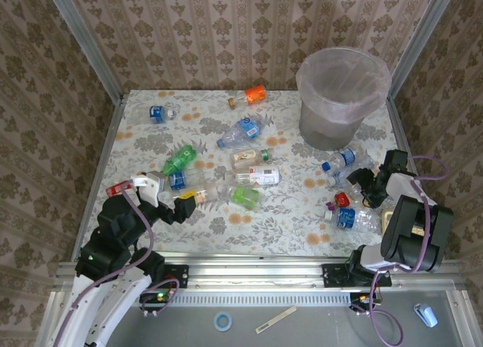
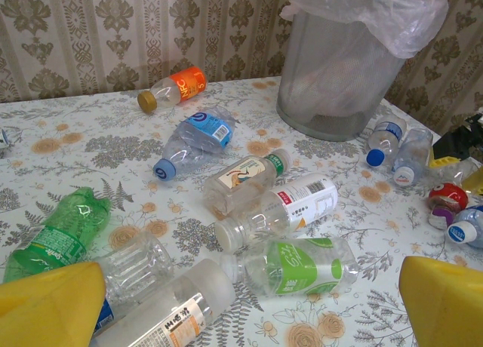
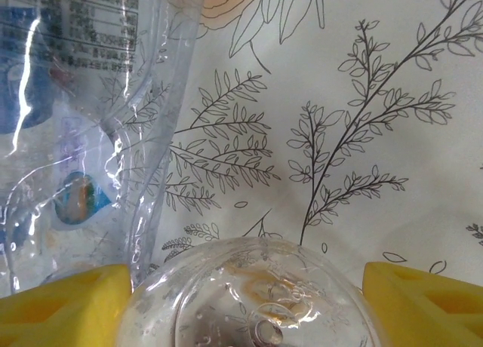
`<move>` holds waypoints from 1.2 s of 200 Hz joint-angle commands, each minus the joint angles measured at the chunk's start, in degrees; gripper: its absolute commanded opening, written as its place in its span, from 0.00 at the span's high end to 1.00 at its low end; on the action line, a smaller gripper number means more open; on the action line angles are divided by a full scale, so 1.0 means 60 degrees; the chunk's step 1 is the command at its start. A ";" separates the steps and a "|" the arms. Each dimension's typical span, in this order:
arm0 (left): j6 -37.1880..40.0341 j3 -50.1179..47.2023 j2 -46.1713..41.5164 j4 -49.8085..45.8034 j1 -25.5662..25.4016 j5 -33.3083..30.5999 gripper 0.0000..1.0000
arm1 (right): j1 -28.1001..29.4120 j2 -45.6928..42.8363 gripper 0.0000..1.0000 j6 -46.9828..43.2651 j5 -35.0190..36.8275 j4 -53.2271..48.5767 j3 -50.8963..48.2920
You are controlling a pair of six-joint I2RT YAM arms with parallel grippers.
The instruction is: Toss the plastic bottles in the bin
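Mostly clear, crumpled plastic bottles, bright labels.

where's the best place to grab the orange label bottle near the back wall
Grip the orange-labelled bottle across its labelled middle, coming straight down from above. It lies on its side, running left to right in the top view, with nothing close around it, so the jaws should fit over its near and far sides.

About fourteen plastic bottles, one bin.
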 commanded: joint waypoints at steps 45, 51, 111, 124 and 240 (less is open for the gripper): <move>0.0186 0.0144 -0.0076 0.0066 0.0074 0.0094 0.00 | -0.0067 -0.1496 0.29 0.0065 -0.0388 -0.0599 0.0127; 0.0189 0.0148 -0.0074 0.0066 0.0082 0.0102 0.00 | -0.0056 -0.1633 0.30 0.0073 -0.0413 -0.0658 0.0144; 0.0189 0.0163 -0.0085 0.0066 0.0090 0.0124 0.00 | -0.0060 -0.2692 0.34 0.0182 -0.0824 -0.1340 0.0344; 0.0187 0.0166 -0.0087 0.0066 0.0093 0.0124 0.00 | -0.0058 -0.2883 0.35 0.0200 -0.0833 -0.1429 0.0388; 0.0187 0.0163 -0.0171 0.0110 0.0086 0.0172 0.00 | -0.0057 -0.5164 0.44 0.0611 -0.2459 -0.1837 0.0884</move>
